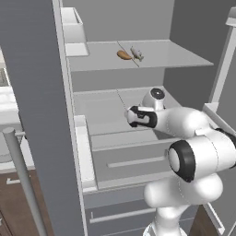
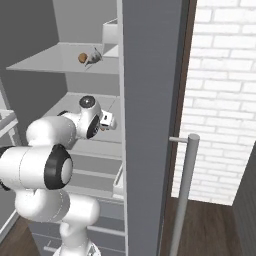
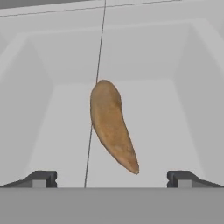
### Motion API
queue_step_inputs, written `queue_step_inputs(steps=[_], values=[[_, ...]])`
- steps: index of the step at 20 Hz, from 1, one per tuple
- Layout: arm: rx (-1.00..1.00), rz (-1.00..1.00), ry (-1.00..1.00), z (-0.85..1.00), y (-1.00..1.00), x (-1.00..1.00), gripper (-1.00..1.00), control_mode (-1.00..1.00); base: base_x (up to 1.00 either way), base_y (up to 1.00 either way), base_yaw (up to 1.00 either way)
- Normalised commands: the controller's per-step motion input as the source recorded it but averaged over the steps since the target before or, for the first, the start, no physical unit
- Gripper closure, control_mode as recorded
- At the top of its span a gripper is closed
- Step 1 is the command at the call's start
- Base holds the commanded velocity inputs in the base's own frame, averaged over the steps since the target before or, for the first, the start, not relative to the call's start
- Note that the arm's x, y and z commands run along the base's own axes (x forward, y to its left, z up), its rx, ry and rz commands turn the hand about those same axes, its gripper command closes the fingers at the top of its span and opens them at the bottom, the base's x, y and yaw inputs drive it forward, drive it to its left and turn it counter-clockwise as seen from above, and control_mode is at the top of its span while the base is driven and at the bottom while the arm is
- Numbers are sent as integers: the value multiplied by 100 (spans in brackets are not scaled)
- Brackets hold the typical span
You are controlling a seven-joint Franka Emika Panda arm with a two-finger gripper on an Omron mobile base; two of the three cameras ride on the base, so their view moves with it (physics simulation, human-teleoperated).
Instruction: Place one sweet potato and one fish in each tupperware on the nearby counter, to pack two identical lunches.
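Sweet potato (image 3: 111, 127) between wide-open claw (image 3: 111, 179) fingertips

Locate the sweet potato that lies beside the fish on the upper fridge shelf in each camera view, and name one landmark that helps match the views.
Left base view: the sweet potato lies upper centre, on the upper shelf, just left of the fish.
Right base view: upper left, same shelf, again just left of the fish.
Hand view: a sweet potato lies at centre on a shelf; whether it is the same one cannot be told.
Shared landmark: the fish, in both base views.
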Motion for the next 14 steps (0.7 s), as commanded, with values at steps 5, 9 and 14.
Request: queue_step_inputs(steps=[5,9,14], values=[[0,2,0,-21,0,47,-100,-100,0,0,0],[0,1,0,-24,0,46,-100,-100,0,0,0],[0,2,0,-25,0,47,-100,-100,0,0,0]])
